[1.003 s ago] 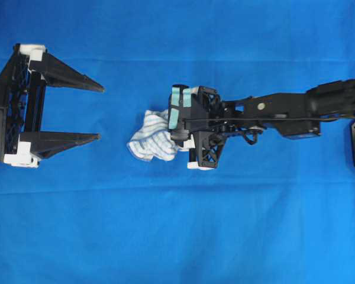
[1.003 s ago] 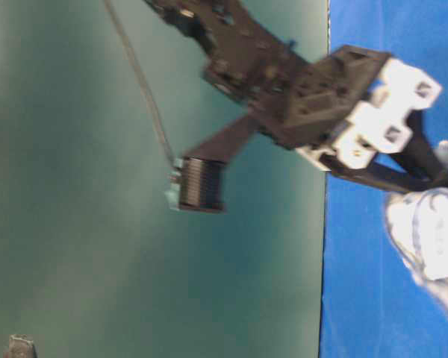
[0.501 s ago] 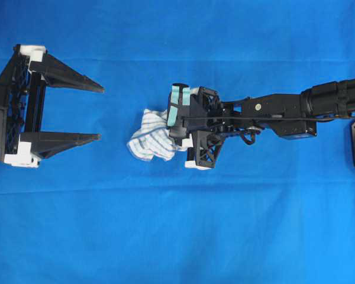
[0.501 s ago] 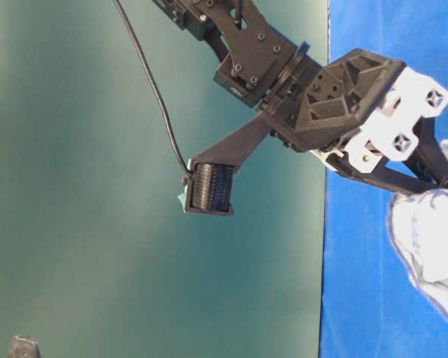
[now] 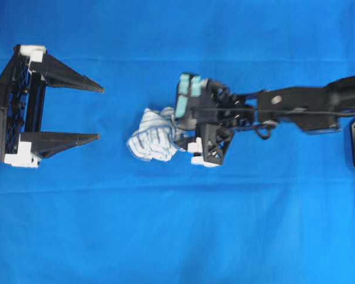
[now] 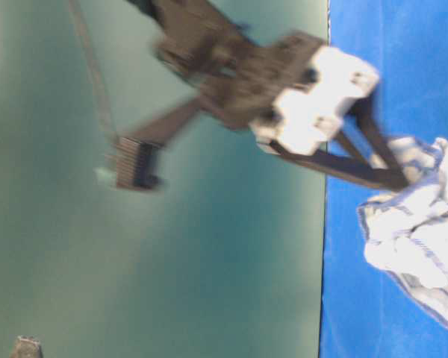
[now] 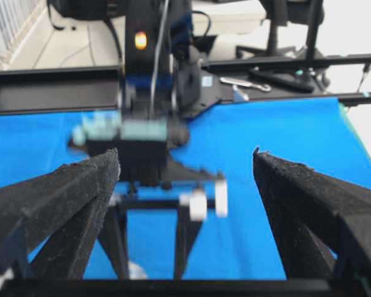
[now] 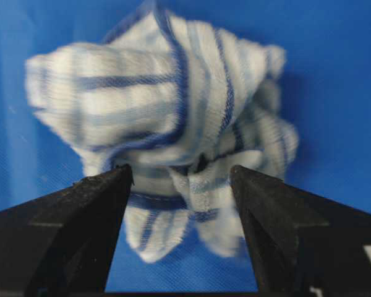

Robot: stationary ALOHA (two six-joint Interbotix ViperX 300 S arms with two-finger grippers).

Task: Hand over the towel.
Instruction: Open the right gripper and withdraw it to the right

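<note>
Right gripper (image 8: pixel 180 179) astride towel (image 8: pixel 161 111), jaws parted

- Blue cloth (image 5: pixel 177 236) covers the table, filling the overhead view.
- Teal wall (image 6: pixel 134 261) fills the left of the table-level view.
- Black rails (image 7: pixel 297 62) cross the top of the left wrist view — pale floor (image 7: pixel 68 43) upper left.
</note>
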